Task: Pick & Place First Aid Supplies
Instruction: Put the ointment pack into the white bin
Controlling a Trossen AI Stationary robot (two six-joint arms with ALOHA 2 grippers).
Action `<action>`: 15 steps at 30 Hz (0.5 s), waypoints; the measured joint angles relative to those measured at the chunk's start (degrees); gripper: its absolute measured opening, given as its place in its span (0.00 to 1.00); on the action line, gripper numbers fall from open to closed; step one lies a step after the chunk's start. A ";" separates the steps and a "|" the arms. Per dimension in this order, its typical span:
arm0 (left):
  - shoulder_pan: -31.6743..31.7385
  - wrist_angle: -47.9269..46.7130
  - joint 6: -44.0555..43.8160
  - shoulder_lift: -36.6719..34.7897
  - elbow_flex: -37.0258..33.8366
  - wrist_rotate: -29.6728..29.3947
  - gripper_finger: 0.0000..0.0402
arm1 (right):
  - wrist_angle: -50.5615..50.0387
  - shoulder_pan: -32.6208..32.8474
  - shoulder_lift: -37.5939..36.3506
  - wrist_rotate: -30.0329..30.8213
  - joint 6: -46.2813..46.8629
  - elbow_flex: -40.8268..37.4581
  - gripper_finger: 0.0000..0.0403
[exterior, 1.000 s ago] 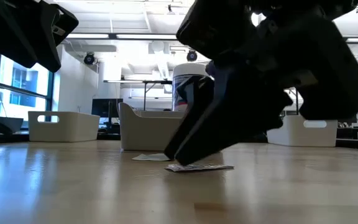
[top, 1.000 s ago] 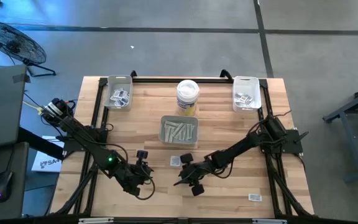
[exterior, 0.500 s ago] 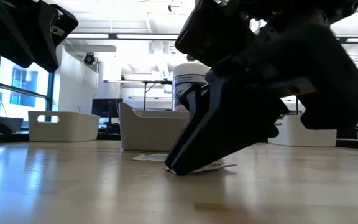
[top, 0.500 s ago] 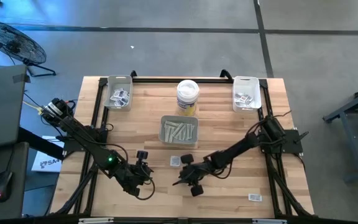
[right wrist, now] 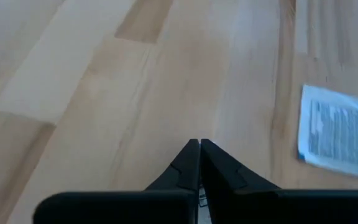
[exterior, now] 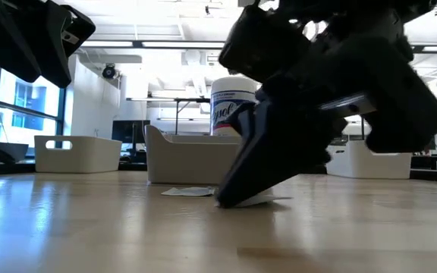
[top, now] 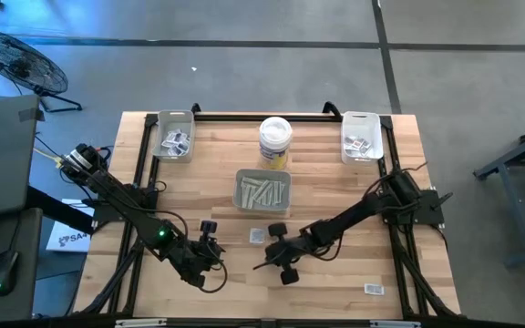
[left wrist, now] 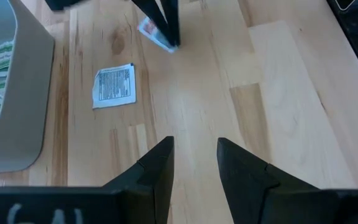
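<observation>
My right gripper [top: 260, 265] is down at the table near its middle front, shut on a small white packet [exterior: 266, 200] of the first aid supplies. A second square packet [top: 256, 236] with dark print lies flat just beyond it, also seen as the printed packet [right wrist: 337, 134]. A third packet [top: 373, 289] lies near the front right. My left gripper [left wrist: 194, 155] hovers open over bare wood left of the right one, holding nothing. My right gripper pinches the small packet's edge [left wrist: 153, 32] between its two fingertips. The fingers [exterior: 237, 189] slant down from the table's right side. The packet's free part [exterior: 271, 200] rests on the table beside the tips.
A grey tray [top: 262, 193] of long pale strips stands mid-table, with a white tub [top: 275, 143] behind it. White trays with packets sit at the far left [top: 173, 137] and far right [top: 361, 137]. Bare wood lies along the front edge.
My right gripper has shut: its fingers stood apart over the flat packet and have come together on it at the table. The packet has been nudged a little, one edge now tipped up at the fingertips.
</observation>
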 joint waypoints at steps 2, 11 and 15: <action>0.01 -0.02 0.00 0.00 0.00 0.00 0.30 | -1.74 0.78 -1.65 0.49 0.03 -0.23 0.01; 0.00 0.00 -0.01 0.00 0.00 0.00 0.30 | -14.03 5.56 -15.66 9.44 2.25 -0.09 0.00; 0.02 -0.05 -0.02 0.00 0.00 0.02 0.30 | -25.53 6.83 -23.09 17.47 7.56 0.02 0.00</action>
